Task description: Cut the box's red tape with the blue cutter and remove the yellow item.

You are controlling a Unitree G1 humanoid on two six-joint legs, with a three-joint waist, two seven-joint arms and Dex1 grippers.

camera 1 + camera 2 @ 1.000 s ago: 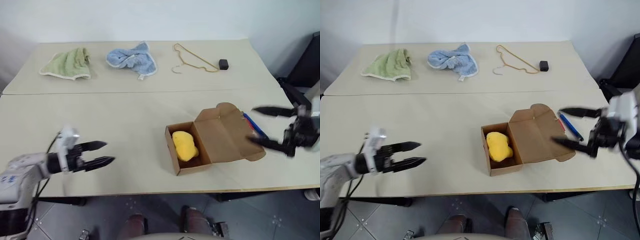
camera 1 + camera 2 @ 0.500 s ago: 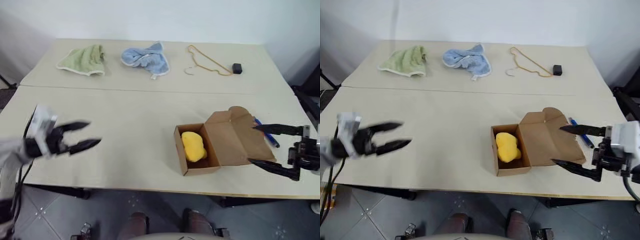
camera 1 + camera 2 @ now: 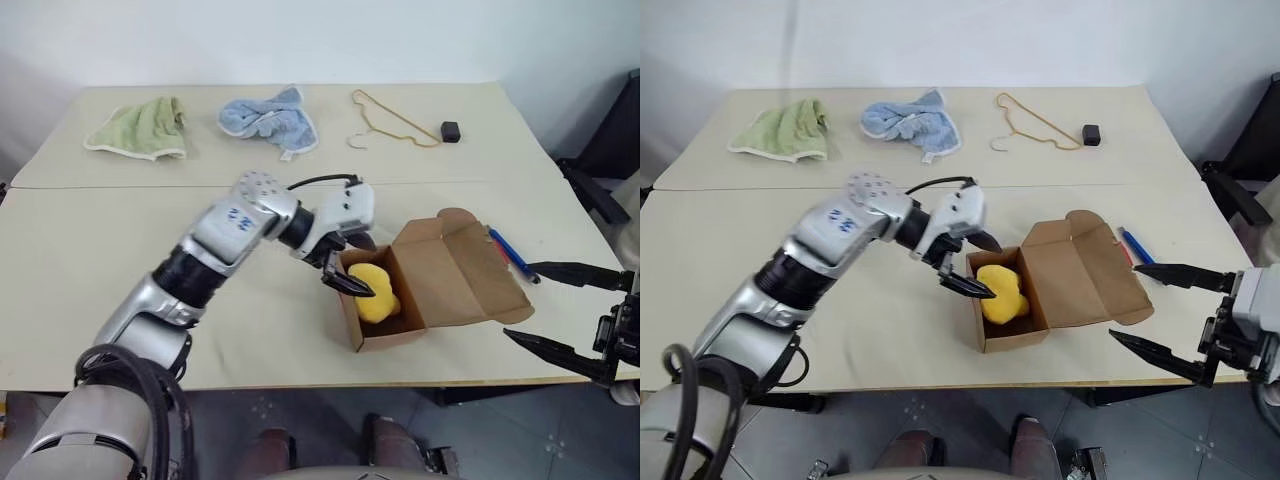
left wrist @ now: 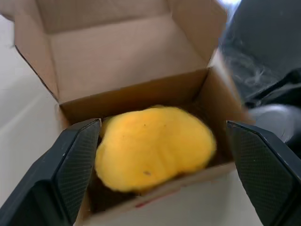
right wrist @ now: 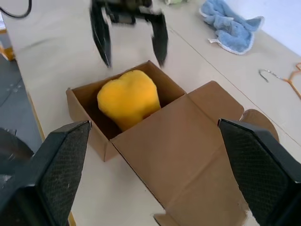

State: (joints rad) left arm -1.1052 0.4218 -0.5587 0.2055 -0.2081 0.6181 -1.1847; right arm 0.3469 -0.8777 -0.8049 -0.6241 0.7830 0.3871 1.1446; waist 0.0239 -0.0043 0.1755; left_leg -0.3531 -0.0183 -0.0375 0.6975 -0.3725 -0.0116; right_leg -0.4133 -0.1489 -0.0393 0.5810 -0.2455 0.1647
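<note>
The box point(image 3: 352, 312) stands open at the table's front right, its lid flap point(image 3: 455, 270) folded out to the right. The yellow item point(image 3: 372, 292) lies inside it. My left gripper point(image 3: 356, 264) is open at the box's left rim, one finger on each side of the yellow item point(image 4: 155, 146) and not closed on it. My right gripper point(image 3: 518, 301) is open and empty, just right of the flap near the table's front edge. The blue cutter point(image 3: 513, 255) lies on the table beyond the flap. The red tape shows only in small bits.
Along the far edge lie a green cloth point(image 3: 140, 127), a blue cloth point(image 3: 268, 118), a thin tan hanger point(image 3: 385, 118) and a small black block point(image 3: 447, 130). The table's front edge point(image 3: 300, 385) runs just before the box.
My left arm has swung from the table's front left across to the box, its open fingers now over the yellow item. My right gripper has drawn back from the flap toward the front edge.
</note>
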